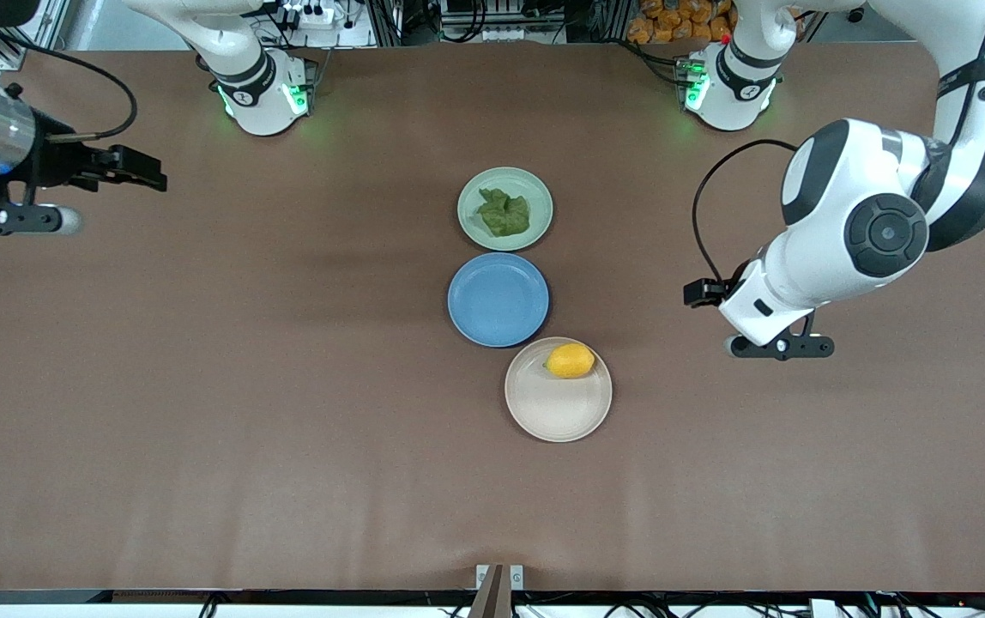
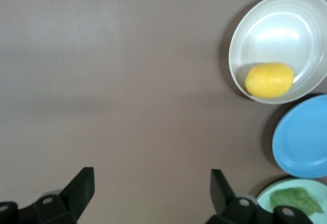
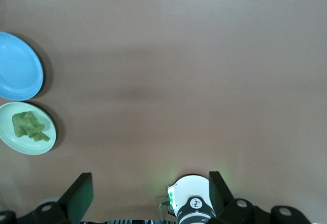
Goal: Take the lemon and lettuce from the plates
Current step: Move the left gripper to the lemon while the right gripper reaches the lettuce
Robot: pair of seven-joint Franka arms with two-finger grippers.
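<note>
The lemon (image 1: 571, 360) and lettuce (image 1: 504, 213) sit on plates (image 1: 558, 412), well apart from both wide-apart end effectors, left (image 2: 152, 188) and right (image 3: 151, 193).

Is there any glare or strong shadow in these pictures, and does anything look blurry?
Left wrist view: soft glare on the beige plate above the lemon; dark shadows along the plates' edges. Right wrist view: the blue plate and green plate with the lettuce cast soft-edged shadows. Front view: evenly lit, green lights glowing at both arm bases; nothing is noticeably blurred.
</note>
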